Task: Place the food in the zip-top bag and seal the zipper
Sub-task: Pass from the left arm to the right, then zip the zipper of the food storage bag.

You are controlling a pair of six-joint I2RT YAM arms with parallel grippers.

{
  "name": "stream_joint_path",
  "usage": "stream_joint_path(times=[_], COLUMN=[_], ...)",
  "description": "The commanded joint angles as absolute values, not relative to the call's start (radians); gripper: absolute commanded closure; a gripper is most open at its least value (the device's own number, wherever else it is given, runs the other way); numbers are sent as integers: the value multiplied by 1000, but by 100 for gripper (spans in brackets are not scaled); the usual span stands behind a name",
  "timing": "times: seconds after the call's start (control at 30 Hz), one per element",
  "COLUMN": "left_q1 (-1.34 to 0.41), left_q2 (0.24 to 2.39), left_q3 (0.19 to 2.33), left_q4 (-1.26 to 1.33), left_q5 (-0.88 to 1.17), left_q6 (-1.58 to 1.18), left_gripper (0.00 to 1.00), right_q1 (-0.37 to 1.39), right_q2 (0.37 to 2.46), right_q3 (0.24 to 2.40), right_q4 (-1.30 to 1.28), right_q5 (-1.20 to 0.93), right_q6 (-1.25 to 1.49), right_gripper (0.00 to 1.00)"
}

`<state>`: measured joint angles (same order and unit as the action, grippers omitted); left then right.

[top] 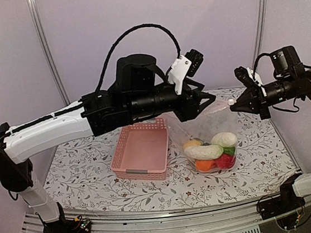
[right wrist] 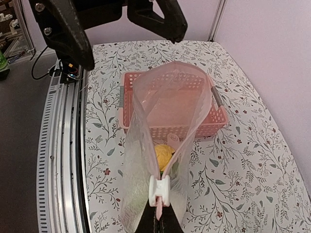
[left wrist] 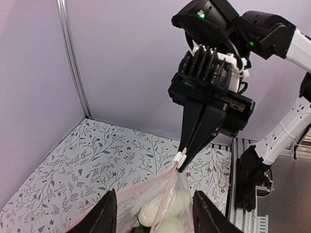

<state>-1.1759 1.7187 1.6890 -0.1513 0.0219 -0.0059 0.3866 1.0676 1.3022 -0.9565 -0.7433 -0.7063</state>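
Observation:
The clear zip-top bag (top: 204, 128) stands on the table, right of the basket. It holds the food: a white radish (top: 204, 152), an orange piece (top: 204, 165), a red one (top: 226, 161) and a yellow one (right wrist: 164, 153). The bag's mouth (right wrist: 170, 92) gapes open in a loop. My right gripper (right wrist: 158, 217) is shut on the bag's pink end tab, just behind the white zipper slider (right wrist: 159, 190), and holds that corner up (top: 232, 103). My left gripper (top: 205, 102) is open above the bag's middle; its fingers (left wrist: 104, 213) straddle the bag without touching it.
An empty pink slatted basket (top: 141, 149) sits left of the bag, touching or nearly touching it. The floral table (top: 77, 170) ends at a metal rail (top: 156, 220) in front. Purple walls and poles stand behind.

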Motion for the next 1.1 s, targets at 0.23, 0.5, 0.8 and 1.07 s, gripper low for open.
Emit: stream_joint_path(times=[0.23,0.5,0.8,1.07], left_q1=[-1172,-1171,-1171,-1167], left_q2=[1911,1980,1996,2005], left_q3=[1875,1956,1970,1980], left_q4=[-172,-224,-252,-256], left_q5=[264,366,372,356], left_q6=[49,82,83,81], left_gripper=[45,56,70,75], right_q1=[401,400,401,400], right_q2=[1053,1037,1037,1040], right_q3=[1336,1326,1331,1328], right_q4=[-1080,-1076,-1071,-1069], right_q5=[-822,-820,-821,-816], right_q6=[-787,-789,-784,-781], right_gripper=[100,100,100,100])
